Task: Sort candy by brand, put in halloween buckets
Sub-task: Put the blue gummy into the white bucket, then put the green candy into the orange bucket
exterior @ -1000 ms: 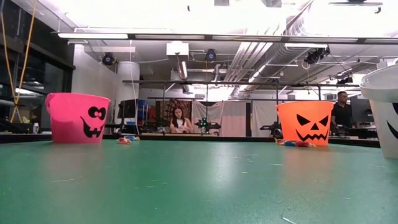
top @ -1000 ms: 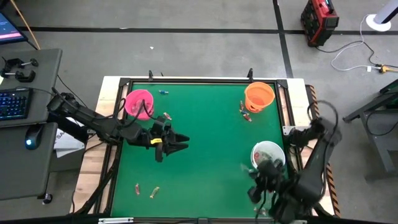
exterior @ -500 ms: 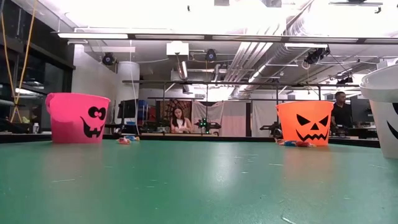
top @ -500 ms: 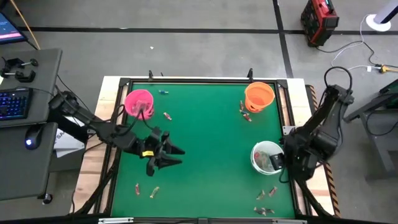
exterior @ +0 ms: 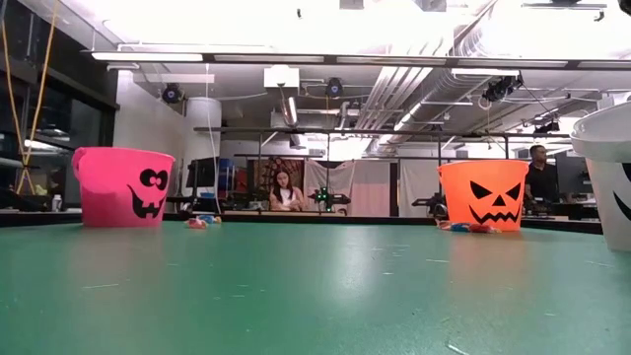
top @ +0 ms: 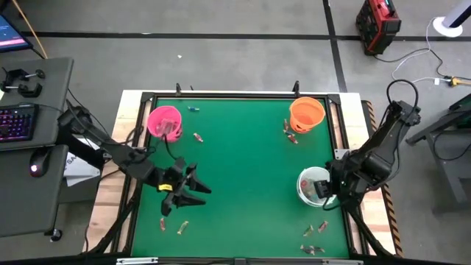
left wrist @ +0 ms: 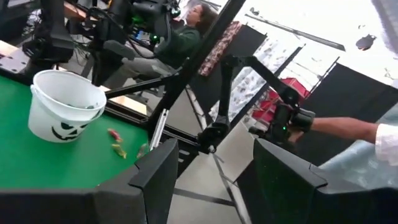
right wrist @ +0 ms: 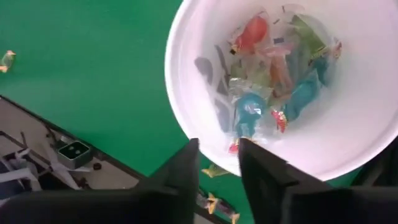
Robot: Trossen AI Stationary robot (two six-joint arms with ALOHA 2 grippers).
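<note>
Left gripper: the left gripper hovers over the green counter toward its left edge, below the pink pail; fingers half open, nothing between them.
Right gripper: the right gripper hangs right at the white pail near the counter's right edge; fingers a narrow gap apart, holding nothing, poised over the pail's rim.
Pink pail: the bright pink round plastic pail with a black jack-o'-lantern face stands near the far left corner.
Orange pail: the orange round plastic pail stands near the far right corner.
White pail: the white translucent round pail holds a heap of clear, red, teal and green wrapped sweets.
Loose candy: 2 wrapped sweets lie near the near left corner; a few more near the near right corner; 2 just beside the pink pail; a couple beside the orange pail.
Room: a seated person shows beyond the counter.
</note>
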